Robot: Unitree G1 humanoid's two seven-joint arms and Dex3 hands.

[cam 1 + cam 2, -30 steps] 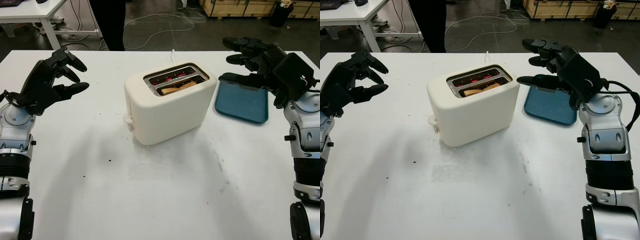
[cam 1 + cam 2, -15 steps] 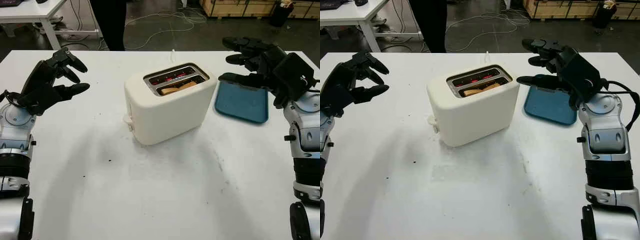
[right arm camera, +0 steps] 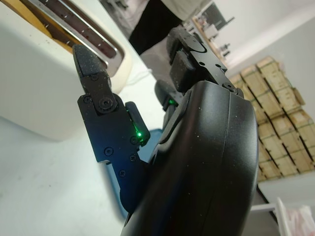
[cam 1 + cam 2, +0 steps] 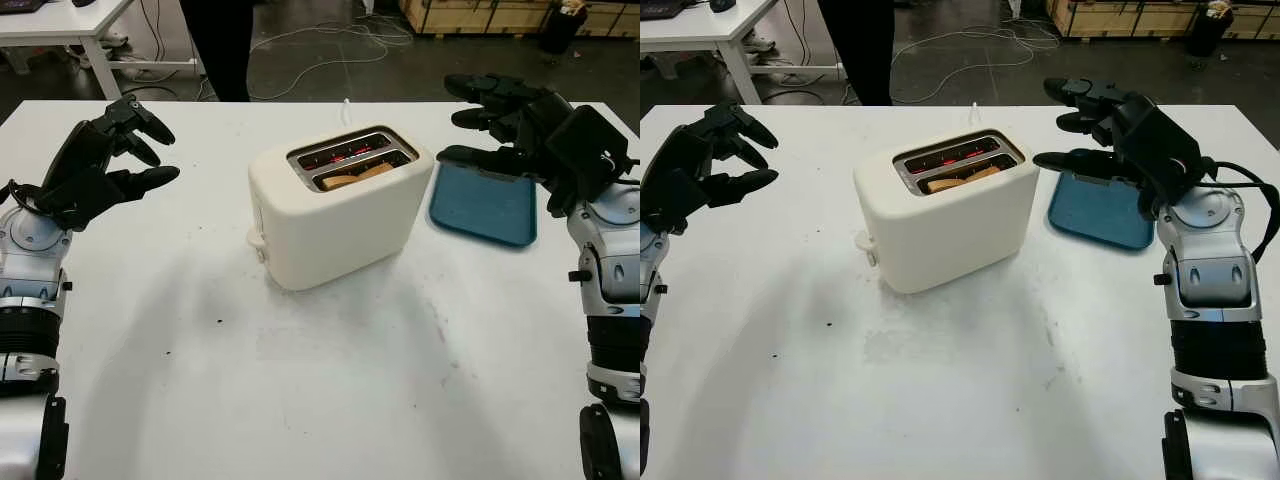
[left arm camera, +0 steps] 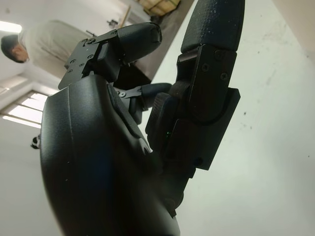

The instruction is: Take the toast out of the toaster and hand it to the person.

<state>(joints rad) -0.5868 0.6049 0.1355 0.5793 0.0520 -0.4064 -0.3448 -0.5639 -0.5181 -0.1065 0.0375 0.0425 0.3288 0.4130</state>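
A cream two-slot toaster stands in the middle of the white table. A slice of toast sits low in its nearer slot; the farther slot glows red. My right hand hovers open just right of the toaster, above the blue tray. My left hand is open in the air at the left side of the table, well away from the toaster. A person in dark trousers stands beyond the far edge of the table.
A blue tray lies on the table to the right of the toaster. A white cord runs from the toaster off the far edge. A white desk stands at the back left, wooden crates at the back right.
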